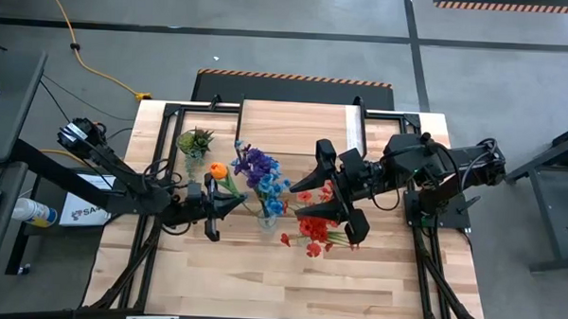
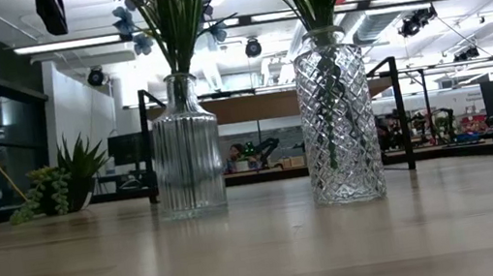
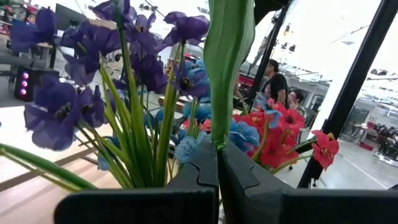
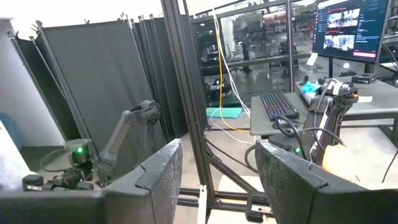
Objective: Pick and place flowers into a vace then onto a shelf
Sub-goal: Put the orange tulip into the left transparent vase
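Left end effector (image 1: pixel 213 206) is closed on the orange flower's stem (image 3: pixel 227 74), held upright. The ribbed vase (image 1: pixel 266 219) with purple and blue blooms lies at its 3 o'clock, just beside. Right end effector (image 1: pixel 337 213), half-open and empty, is seen over the red flowers (image 1: pixel 312 231).

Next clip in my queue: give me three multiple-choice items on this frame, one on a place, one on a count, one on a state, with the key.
1. Where does the small green potted plant sit?
A. on the table's left-arm side
B. in a vase
C. on the floor

2. How many glass vases stand on the table?
A. one
B. two
C. four

3. What is the left hand doing?
A. hanging open
B. shut on a green stem
C. gripping a vase

Key: 1 A, the high view shows it there. 2 B, a ribbed vase and a diamond-cut vase in the low view. 3 B, the fingers pinch the green stem.
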{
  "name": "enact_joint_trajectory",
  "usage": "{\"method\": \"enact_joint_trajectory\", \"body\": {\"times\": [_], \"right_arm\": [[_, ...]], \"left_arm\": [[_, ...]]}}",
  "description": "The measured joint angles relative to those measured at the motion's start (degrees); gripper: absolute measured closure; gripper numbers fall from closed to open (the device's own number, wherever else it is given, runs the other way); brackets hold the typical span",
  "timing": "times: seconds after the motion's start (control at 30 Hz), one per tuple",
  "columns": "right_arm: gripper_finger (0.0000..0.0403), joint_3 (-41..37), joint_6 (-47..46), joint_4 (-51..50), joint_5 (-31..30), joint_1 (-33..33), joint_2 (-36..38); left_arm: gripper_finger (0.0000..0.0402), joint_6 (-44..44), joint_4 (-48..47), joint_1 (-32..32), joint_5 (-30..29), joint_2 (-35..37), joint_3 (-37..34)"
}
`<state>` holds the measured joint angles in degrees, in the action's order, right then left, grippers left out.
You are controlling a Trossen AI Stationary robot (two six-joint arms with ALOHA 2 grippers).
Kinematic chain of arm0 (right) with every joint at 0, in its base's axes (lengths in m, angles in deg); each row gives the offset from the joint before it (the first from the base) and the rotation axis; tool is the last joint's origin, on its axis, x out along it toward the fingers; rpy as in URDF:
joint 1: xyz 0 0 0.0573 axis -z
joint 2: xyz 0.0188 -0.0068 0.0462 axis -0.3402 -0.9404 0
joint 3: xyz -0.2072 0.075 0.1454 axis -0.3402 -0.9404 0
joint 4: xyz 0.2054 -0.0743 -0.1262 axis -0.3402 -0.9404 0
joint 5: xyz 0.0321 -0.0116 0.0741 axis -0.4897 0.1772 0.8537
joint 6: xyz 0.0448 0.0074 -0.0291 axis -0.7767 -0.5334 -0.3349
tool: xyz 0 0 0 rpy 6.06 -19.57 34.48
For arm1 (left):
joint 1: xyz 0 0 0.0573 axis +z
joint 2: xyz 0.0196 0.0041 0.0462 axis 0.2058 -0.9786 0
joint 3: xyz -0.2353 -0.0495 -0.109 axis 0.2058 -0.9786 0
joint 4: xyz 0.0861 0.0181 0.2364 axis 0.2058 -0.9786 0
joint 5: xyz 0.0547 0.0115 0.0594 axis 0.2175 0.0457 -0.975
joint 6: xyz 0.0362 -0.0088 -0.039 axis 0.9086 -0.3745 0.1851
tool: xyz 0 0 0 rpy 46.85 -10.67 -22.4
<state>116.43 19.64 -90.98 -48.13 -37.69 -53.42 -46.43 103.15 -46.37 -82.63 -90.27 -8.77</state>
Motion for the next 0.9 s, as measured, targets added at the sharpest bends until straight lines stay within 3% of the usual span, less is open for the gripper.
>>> {"method": "enact_joint_trajectory", "body": {"times": [0.63, 0.9], "right_arm": [[0.0210, 0.0, 0.1, -0.3, -0.1, 0.0, -0.2], [0.0210, 0.0, 0.5, -0.3, -2.9, 0.1, -1.1]], "left_arm": [[0.0372, -2.5, -3.4, 0.0, 0.9, 0.0, 1.1], [0.0372, -1.4, -6.7, 0.1, 2.0, 0.0, 3.4]]}}
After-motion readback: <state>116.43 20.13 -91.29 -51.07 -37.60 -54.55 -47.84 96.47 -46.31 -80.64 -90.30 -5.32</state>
